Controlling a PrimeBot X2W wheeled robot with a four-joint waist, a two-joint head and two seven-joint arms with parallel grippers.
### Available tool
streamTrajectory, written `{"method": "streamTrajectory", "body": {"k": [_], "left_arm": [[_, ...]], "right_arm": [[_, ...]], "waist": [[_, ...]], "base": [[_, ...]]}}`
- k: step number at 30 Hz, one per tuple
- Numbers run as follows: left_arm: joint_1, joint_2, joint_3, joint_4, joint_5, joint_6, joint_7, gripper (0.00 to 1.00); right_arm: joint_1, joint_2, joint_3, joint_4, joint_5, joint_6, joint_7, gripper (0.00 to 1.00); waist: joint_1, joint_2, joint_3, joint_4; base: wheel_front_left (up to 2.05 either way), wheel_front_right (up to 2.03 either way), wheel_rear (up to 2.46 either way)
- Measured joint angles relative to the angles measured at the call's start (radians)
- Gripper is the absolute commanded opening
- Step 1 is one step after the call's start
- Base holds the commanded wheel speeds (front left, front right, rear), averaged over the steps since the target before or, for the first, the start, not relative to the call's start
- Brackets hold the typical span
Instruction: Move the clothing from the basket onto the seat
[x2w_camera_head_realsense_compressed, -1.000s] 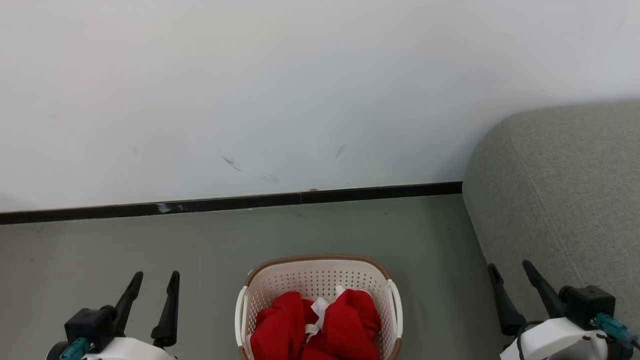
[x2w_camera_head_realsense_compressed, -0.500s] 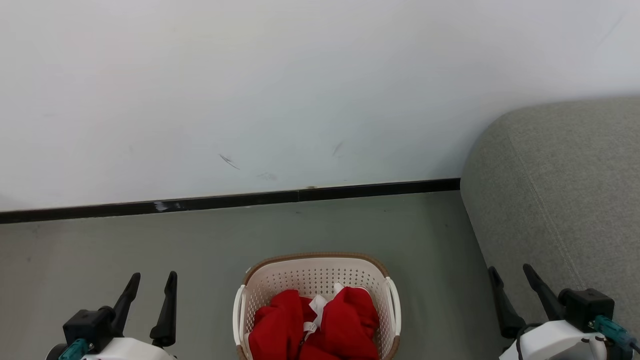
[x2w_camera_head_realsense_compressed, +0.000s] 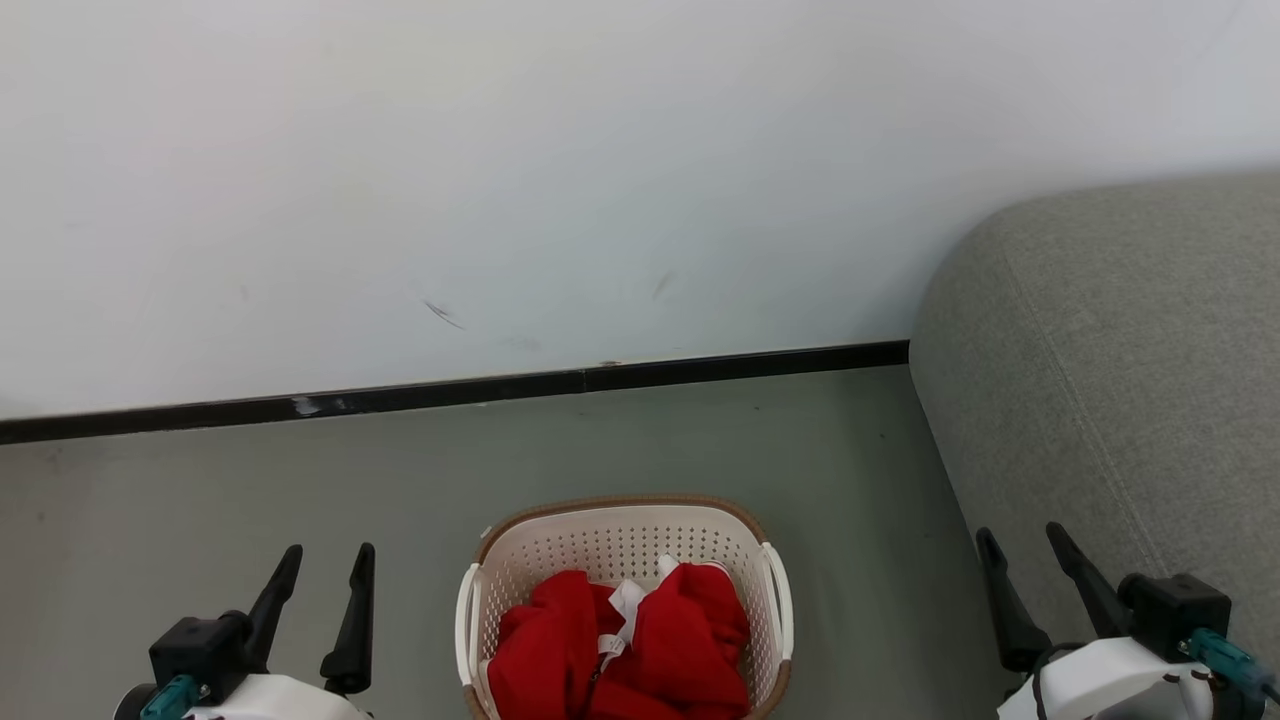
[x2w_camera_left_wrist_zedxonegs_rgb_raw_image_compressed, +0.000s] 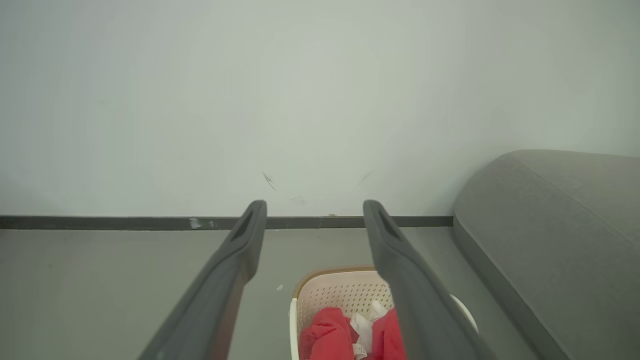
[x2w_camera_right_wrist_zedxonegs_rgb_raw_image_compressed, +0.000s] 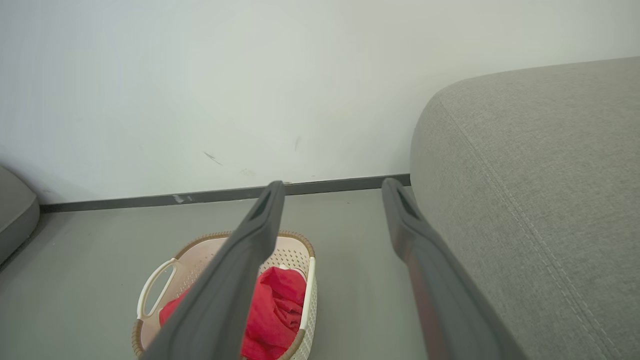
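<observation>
The cream basket (x2w_camera_head_realsense_compressed: 620, 530) with a brown rim stands on the floor at the bottom centre of the head view, and red clothing (x2w_camera_head_realsense_compressed: 640, 650) with white trim is bunched inside it. The grey seat (x2w_camera_head_realsense_compressed: 1120, 370) rises at the right. My left gripper (x2w_camera_head_realsense_compressed: 330, 555) hangs open to the left of the basket, above the floor. My right gripper (x2w_camera_head_realsense_compressed: 1022, 535) is open at the seat's front edge. The left wrist view has the basket (x2w_camera_left_wrist_zedxonegs_rgb_raw_image_compressed: 340, 295), the clothing (x2w_camera_left_wrist_zedxonegs_rgb_raw_image_compressed: 327, 340) and the seat (x2w_camera_left_wrist_zedxonegs_rgb_raw_image_compressed: 550, 235) below and beyond its fingers. From the right wrist I see the basket (x2w_camera_right_wrist_zedxonegs_rgb_raw_image_compressed: 305, 250), the clothing (x2w_camera_right_wrist_zedxonegs_rgb_raw_image_compressed: 275, 300) and the seat (x2w_camera_right_wrist_zedxonegs_rgb_raw_image_compressed: 525, 175).
A white wall (x2w_camera_head_realsense_compressed: 500, 180) with a black baseboard (x2w_camera_head_realsense_compressed: 450, 395) runs behind the basket. Grey floor (x2w_camera_head_realsense_compressed: 250, 480) spreads to the left. A second grey cushion edge (x2w_camera_right_wrist_zedxonegs_rgb_raw_image_compressed: 15, 215) sits at the far left of the right wrist view.
The head view has shifted, so wall, basket and seat sit a little higher and further left. My left gripper shows slightly further right. Both grippers stay open.
</observation>
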Motion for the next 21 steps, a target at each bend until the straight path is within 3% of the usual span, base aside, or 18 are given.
{"method": "streamTrajectory", "body": {"k": [21], "left_arm": [[-0.053, -0.007, -0.163, 0.013, -0.044, 0.0, 0.0, 1.0]], "right_arm": [[0.02, 0.012, -0.017, -0.058, 0.002, 0.0, 0.0, 1.0]], "waist": [[-0.0001, 0.0, 0.08, -0.041]], "base": [[0.0, 0.0, 0.0]]}}
